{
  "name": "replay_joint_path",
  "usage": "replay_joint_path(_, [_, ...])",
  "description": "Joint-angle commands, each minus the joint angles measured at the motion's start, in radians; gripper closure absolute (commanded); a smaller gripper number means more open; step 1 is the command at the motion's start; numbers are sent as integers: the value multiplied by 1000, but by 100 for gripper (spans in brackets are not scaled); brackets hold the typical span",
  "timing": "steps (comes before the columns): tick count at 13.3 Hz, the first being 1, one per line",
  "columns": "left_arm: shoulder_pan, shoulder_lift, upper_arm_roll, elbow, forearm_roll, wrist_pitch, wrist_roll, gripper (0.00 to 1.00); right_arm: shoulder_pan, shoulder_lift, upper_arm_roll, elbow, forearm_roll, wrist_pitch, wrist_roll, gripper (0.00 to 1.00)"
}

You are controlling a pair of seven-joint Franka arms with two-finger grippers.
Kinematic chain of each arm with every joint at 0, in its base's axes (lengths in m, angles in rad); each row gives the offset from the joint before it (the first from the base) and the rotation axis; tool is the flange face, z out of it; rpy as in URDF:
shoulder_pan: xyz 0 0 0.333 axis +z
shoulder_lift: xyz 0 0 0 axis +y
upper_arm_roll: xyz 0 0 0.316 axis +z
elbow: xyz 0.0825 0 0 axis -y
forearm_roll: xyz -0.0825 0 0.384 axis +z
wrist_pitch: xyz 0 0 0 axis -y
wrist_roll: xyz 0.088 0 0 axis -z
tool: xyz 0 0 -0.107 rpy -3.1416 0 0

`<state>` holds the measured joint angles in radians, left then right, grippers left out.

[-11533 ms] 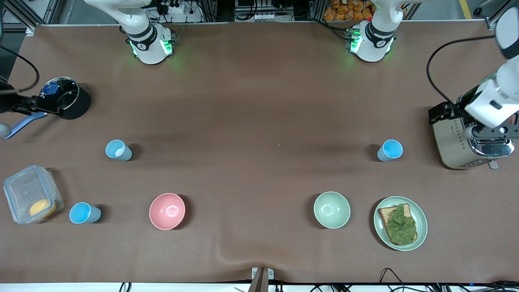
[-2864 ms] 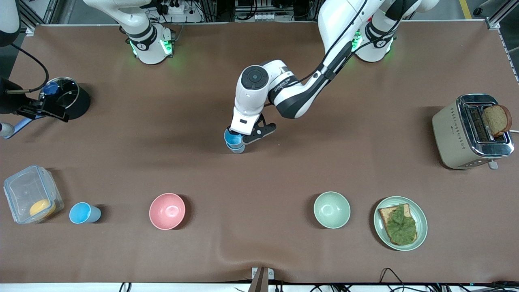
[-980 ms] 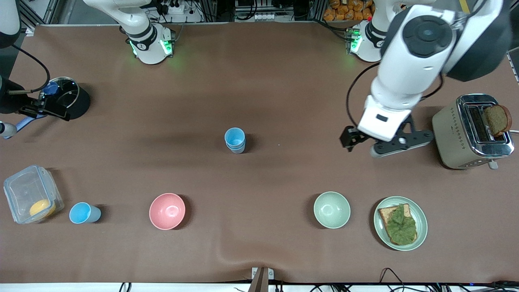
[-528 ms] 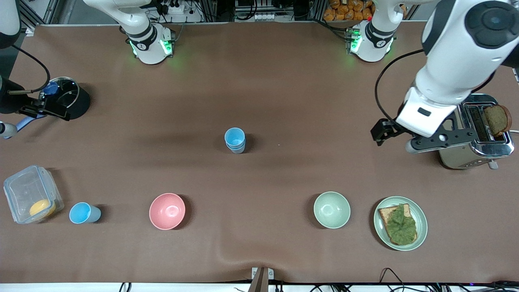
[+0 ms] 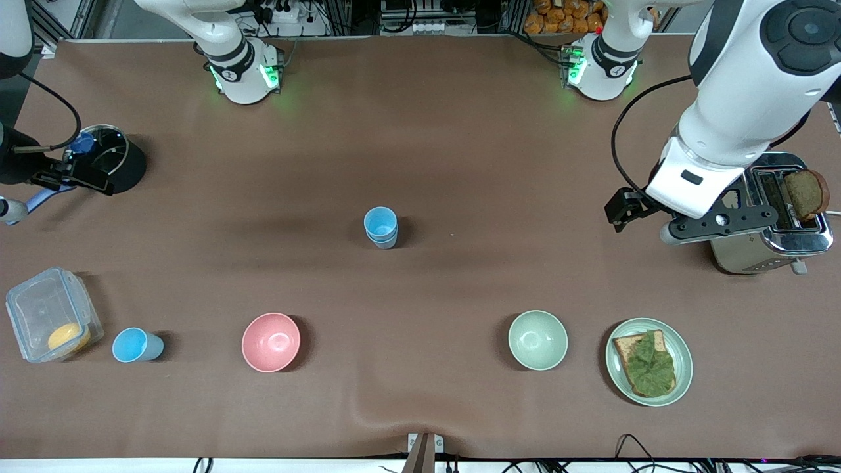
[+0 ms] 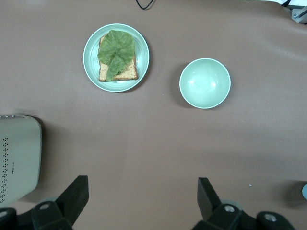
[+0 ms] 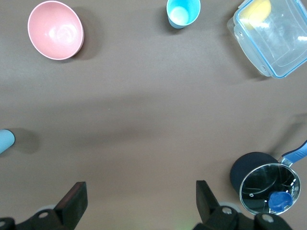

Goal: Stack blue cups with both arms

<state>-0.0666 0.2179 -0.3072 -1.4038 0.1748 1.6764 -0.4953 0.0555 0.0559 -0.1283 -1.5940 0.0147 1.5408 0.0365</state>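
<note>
Two blue cups [image 5: 380, 226] stand nested in one stack at the table's middle, the brighter sky blue one inside the pale grey-blue one. The stack's edge shows in the right wrist view [image 7: 5, 140] and the left wrist view [image 6: 304, 190]. A third sky blue cup [image 5: 135, 345] stands alone beside the lidded box, also in the right wrist view [image 7: 183, 12]. My left gripper [image 5: 716, 223] [image 6: 141, 196] is open and empty, up over the table beside the toaster. My right gripper [image 5: 69, 176] [image 7: 139, 201] is open and empty, beside the black pot.
Pink bowl [image 5: 271, 341] and pale green bowl [image 5: 537, 339] sit nearer the front camera. A plate with toast and lettuce [image 5: 683, 368], a toaster [image 5: 742, 243], a clear box [image 5: 39, 309] and a black pot with glass lid [image 5: 125, 167] stand at the table's ends.
My left arm let go of the sky blue cup in the stack at the middle, rose and swung to the toaster's end. The right arm carried the other cup to the middle and came back by the pot.
</note>
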Motion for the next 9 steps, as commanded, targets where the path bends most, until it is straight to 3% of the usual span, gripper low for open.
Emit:
replay_joint_path(1, [16, -32, -4, -27, -17, -9, 41, 0, -25, 2, 19, 9, -16, -11, -4, 0])
replay_joint_path(9, [125, -72, 0, -20, -63, -63, 253, 0, -25, 2, 19, 9, -16, -14, -6, 0])
